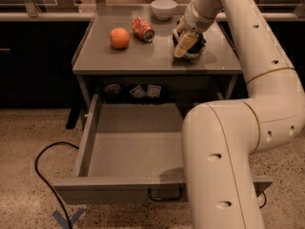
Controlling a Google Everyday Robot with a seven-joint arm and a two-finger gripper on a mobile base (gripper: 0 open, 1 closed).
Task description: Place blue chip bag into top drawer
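End effector [185,45] at one blue chip bag [197,45]; one top drawer [109,190].

My gripper [184,43] sits at the blue chip bag [198,45], a crumpled dark bag with pale patches lying on the table top's [138,57] right side, while the top drawer [107,191], grey and shallow, stands pulled out below that top.

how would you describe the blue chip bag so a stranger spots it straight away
Look at the grey table above the open drawer. On its right side as pictured, under the gripper, sits the blue chip bag: dark and crumpled, unlike the round orange, red can and white bowl.
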